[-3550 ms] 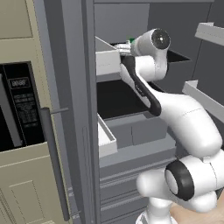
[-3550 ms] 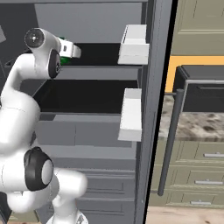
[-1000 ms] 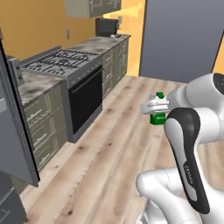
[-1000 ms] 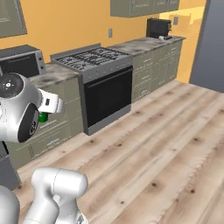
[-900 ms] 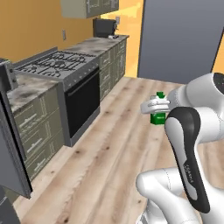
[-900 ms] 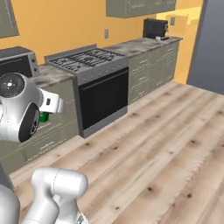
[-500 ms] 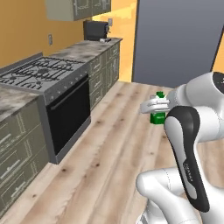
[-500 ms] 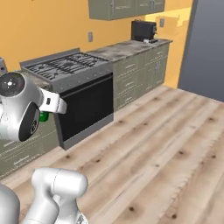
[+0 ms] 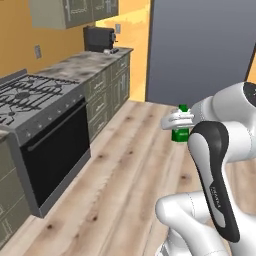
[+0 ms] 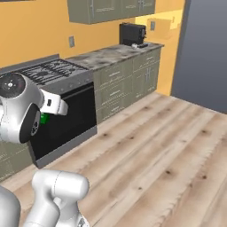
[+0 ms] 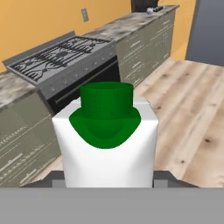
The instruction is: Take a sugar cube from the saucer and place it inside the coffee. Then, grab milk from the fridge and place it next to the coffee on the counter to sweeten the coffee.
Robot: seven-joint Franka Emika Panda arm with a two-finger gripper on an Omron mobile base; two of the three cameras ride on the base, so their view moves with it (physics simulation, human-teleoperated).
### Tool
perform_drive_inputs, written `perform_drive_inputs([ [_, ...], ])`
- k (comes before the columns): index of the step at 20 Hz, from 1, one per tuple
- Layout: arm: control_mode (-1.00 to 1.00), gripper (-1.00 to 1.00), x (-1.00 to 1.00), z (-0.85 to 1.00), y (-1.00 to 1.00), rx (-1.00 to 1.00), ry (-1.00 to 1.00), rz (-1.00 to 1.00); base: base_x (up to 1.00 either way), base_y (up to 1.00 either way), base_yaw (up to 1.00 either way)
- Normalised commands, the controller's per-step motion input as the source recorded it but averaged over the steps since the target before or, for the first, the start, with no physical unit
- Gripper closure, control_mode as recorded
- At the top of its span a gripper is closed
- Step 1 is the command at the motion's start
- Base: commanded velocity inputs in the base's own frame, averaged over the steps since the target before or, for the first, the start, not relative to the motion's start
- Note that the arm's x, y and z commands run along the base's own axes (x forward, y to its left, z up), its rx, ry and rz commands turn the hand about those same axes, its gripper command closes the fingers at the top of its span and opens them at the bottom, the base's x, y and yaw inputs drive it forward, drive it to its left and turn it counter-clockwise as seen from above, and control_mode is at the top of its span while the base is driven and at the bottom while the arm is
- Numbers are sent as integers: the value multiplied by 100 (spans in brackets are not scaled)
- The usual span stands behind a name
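Observation:
The milk, a white carton with a green cap, is close in front of the hand camera, and my gripper is shut on its sides. In the left base view my gripper holds the milk in the air above the wooden floor. A green sliver of the milk peeks out behind my arm in the right base view. The counter runs along the yellow wall. At its far end something small and pale lies by the coffee machine; I cannot tell whether it is the coffee or the saucer. The fridge is out of view.
A black coffee machine stands at the counter's far end. A gas stove with a dark oven door is near on the left. Wooden floor stretches ahead. A tall grey wall closes the far right.
The whole picture has shifted: the base has moved along the kitchen, so the stove slid left and the coffee machine end came nearer. The milk stays in my gripper.

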Motion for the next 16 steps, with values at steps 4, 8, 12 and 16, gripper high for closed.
perform_drive_inputs([
  [4, 100, 100, 0, 0, 0, 0, 0, 0, 100, -49, 0],
  [8, 100, 100, 0, 0, 0, 0, 0, 0, 100, -44, 0],
  [12, 100, 100, 0, 0, 0, 0, 0, 0, 100, -34, 0],
  [16, 100, 100, 0, 0, 0, 0, 0, 0, 100, -26, 0],
])
